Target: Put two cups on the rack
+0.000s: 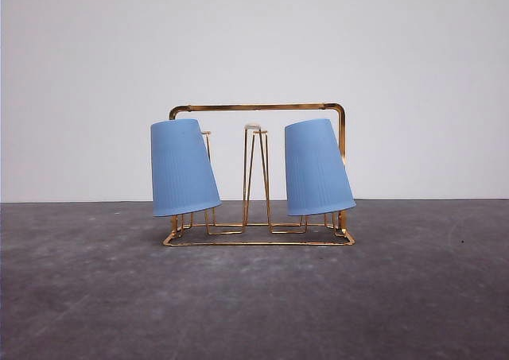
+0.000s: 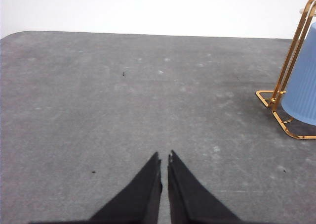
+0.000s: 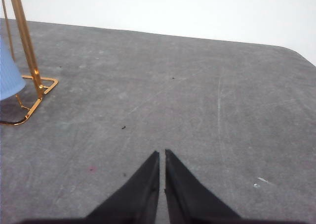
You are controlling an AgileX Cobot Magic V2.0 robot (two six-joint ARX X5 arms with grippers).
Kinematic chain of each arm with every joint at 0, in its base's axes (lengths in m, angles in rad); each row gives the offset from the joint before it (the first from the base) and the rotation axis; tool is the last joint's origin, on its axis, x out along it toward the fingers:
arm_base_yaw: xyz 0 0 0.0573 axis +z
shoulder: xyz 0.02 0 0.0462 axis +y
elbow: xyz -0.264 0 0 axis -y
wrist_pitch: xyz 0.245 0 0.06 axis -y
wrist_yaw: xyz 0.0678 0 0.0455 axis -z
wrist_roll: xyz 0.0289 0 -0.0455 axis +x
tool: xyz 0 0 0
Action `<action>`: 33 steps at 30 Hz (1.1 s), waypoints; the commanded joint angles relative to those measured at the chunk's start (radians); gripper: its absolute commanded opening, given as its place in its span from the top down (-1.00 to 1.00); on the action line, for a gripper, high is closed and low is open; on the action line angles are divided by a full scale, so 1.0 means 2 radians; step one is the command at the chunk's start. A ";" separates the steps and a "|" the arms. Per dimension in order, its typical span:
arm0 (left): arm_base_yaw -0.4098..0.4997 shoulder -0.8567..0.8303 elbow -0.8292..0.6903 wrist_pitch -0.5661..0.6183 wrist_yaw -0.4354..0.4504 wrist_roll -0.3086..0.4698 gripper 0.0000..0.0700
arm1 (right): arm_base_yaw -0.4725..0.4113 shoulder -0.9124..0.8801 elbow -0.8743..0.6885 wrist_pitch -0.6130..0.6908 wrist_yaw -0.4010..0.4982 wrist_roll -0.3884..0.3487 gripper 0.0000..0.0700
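Observation:
In the front view the gold wire rack (image 1: 258,107) stands mid-table. Two light-blue ribbed cups hang upside down on its prongs, tilted: one on the left (image 1: 183,168), one on the right (image 1: 317,168). A bare prong (image 1: 255,173) rises between them. My left gripper (image 2: 164,159) is shut with nothing in it, low over bare table; the rack's end (image 2: 289,61) and a cup (image 2: 302,85) lie off to its side. My right gripper (image 3: 162,156) is also shut and empty, with the rack's other end (image 3: 29,61) and a cup (image 3: 9,75) apart from it.
The dark grey tabletop (image 1: 254,304) stretches open in front of the rack and to both sides. A white wall (image 1: 254,42) stands behind the table's far edge.

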 commanded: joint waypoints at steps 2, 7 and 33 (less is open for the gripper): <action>0.001 0.000 -0.007 -0.003 -0.002 -0.004 0.99 | 0.000 0.000 -0.001 0.006 0.002 0.002 0.95; 0.001 0.000 -0.007 -0.003 -0.002 -0.004 0.99 | 0.000 0.000 -0.001 0.006 0.002 0.002 0.95; 0.001 0.000 -0.007 -0.003 -0.002 -0.004 0.99 | 0.000 0.000 -0.001 0.006 0.002 0.002 0.95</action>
